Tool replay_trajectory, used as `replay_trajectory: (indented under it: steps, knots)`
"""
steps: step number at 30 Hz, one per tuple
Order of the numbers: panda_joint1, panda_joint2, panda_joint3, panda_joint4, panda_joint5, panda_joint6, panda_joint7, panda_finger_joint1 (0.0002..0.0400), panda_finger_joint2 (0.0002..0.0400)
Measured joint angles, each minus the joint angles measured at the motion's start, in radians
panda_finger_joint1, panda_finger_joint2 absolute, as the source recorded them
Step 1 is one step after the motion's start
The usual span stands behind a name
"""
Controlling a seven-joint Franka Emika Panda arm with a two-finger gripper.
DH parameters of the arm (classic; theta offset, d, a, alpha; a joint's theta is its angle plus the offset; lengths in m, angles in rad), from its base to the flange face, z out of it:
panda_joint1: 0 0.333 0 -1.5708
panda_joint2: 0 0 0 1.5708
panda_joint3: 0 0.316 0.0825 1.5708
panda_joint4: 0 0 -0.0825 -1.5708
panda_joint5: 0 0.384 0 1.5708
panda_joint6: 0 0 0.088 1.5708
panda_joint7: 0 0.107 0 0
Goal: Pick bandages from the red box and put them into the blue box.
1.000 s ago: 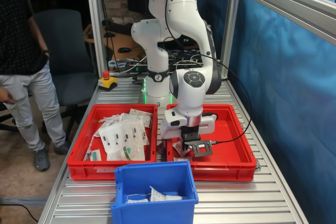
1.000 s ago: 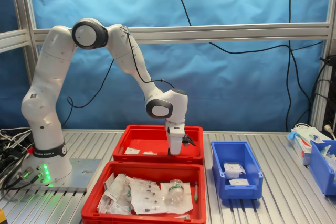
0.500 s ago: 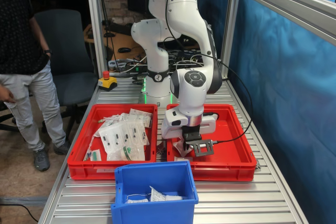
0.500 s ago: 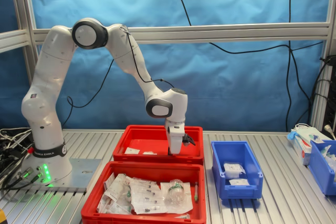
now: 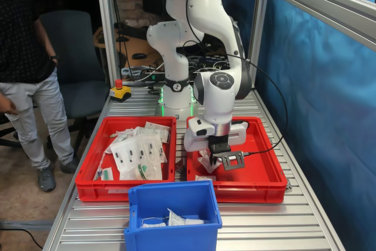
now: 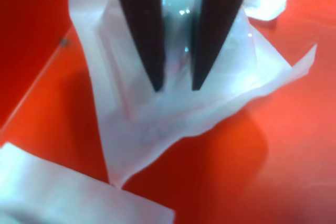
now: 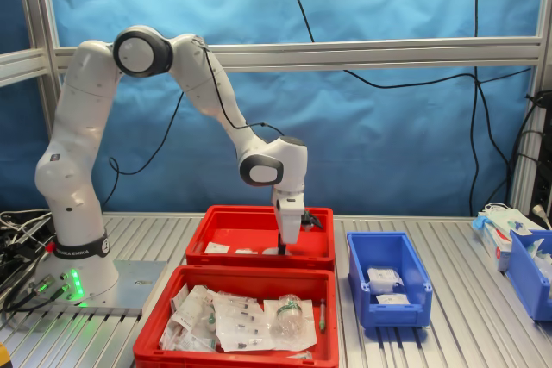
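Note:
My gripper (image 5: 207, 163) hangs low inside the red box (image 5: 271, 181), shut on a bandage (image 5: 204, 160) in a crinkly white wrapper. In the wrist view the two dark fingers (image 6: 140, 30) pinch the top of the bandage (image 6: 157, 121), which dangles above the red floor and casts a shadow. Other bandages (image 6: 68, 198) lie flat on the box floor nearby. In the second exterior view the gripper (image 7: 281, 249) is below the red box (image 7: 259, 211) rim. The blue box (image 5: 173, 203) (image 7: 388, 246) holds a few white packs (image 7: 384, 280).
A twin red tray (image 5: 88, 185) (image 7: 151, 333) heaped with clear flat packets sits beside the red box. A person (image 5: 23, 57) stands at the first exterior view's left. Another blue bin (image 7: 528, 271) is at the second exterior view's right edge. Aluminium posts frame the table.
The gripper has risen a little inside the red box, lifting the bandage off the floor; the wrist and elbow sit higher than before.

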Motion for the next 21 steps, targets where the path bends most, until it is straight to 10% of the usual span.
replay_trajectory:
  steps: [21]
  knots:
    - [0.000,-0.174,0.009,-0.009,0.000,-0.003,0.000,0.0045,0.0045]
